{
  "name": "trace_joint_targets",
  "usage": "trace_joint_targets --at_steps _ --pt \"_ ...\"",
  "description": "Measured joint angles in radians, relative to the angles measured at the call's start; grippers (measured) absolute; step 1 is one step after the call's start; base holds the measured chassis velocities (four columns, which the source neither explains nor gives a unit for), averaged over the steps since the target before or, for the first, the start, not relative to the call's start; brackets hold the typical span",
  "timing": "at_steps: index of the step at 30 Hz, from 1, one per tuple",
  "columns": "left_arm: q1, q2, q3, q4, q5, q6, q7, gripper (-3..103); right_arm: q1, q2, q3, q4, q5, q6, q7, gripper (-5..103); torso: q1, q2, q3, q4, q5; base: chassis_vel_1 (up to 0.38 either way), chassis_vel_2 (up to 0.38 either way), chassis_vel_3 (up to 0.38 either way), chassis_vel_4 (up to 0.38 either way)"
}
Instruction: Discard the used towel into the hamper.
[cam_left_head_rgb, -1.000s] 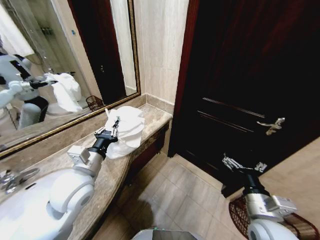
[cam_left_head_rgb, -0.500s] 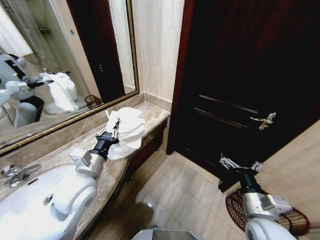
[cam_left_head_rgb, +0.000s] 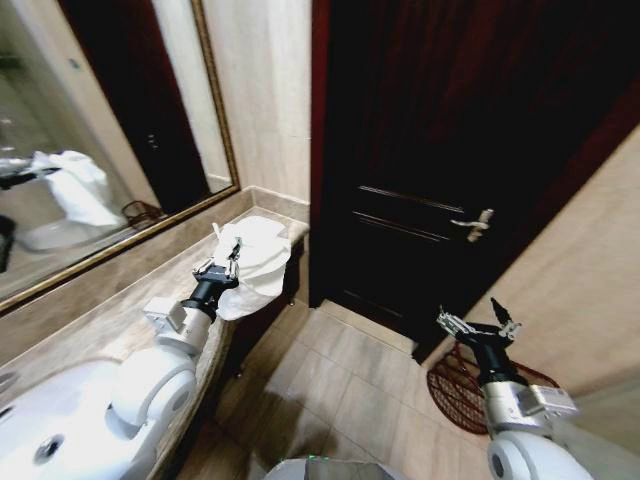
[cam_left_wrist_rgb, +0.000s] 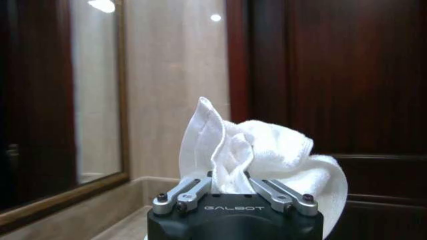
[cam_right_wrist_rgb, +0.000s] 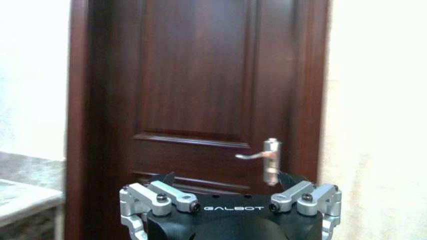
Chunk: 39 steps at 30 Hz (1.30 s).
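The white used towel hangs bunched over the far end of the counter, with my left gripper shut on it. From the left wrist the towel rises in folds out of the shut left gripper. The hamper, a dark reddish-brown openwork basket, stands on the floor at the lower right by the wall, partly hidden behind my right arm. My right gripper is held out open, its fingers showing past the hamper's far rim, with nothing in it.
A marble counter with a white sink runs along the left under a framed mirror. A dark wooden door with a metal handle stands ahead. The tiled floor between counter and hamper is open.
The whole view has swung to the right, bringing more of the hamper and the right wall into sight. Both arms keep their pose and the towel stays in the left gripper.
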Motion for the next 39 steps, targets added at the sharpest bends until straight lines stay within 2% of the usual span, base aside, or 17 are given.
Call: trace_joint_targets --at_steps 36,39 --pt "0.001 -0.021 0.015 0.04 0.023 -0.047 0.042 10 -0.013 0.023 0.0 0.027 -0.011 -0.009 0.018 100 0.0 0.0 0.0 0.0002 -0.0001 -0.125 -0.129 -0.122 -0.124" --pt "-0.001 -0.023 0.019 0.05 0.042 -0.074 0.064 10 -0.011 0.021 0.001 0.025 -0.012 -0.009 0.018 100 0.0 0.0 0.0 0.0 0.0 -0.184 -0.17 -0.072 -0.071"
